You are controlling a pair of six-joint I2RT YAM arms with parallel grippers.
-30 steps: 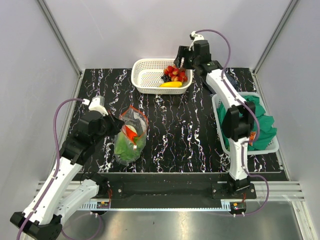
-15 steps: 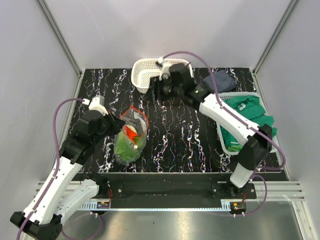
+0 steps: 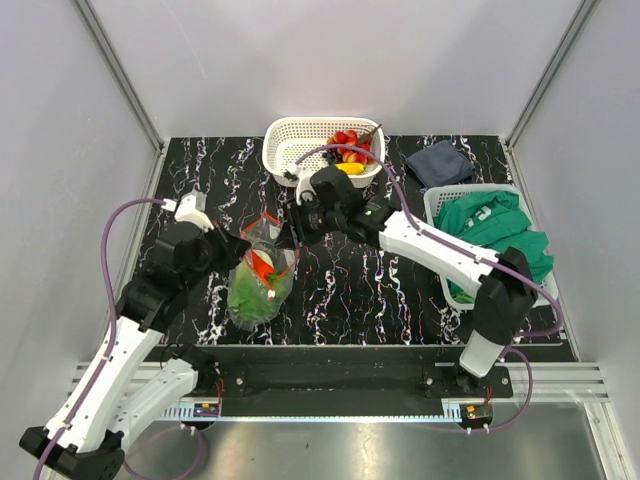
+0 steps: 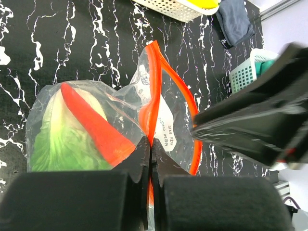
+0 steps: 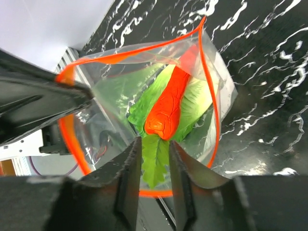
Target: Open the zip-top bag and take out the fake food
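Observation:
The zip-top bag [image 3: 262, 280] lies at the left of the table, its orange-rimmed mouth open toward the back right. A red pepper [image 5: 168, 106] and green lettuce [image 5: 155, 163] are inside it; both also show in the left wrist view, the pepper [image 4: 91, 126] lying over the lettuce [image 4: 60, 147]. My left gripper [image 4: 151, 143] is shut on the bag's orange rim [image 4: 155, 96] and holds the mouth up. My right gripper [image 5: 154, 140] is open at the bag's mouth [image 3: 290, 235], with its fingers either side of the lettuce tip, just short of the pepper.
A white lattice basket [image 3: 295, 150] at the back holds strawberries, a banana and grapes [image 3: 348, 155]. A second white basket [image 3: 440, 205] at the right holds green cloth [image 3: 490, 225]. A dark grey cloth [image 3: 440, 160] lies behind it.
My right arm has swung from the back basket forward and left to the bag's mouth. My left gripper and the bag have stayed in place.

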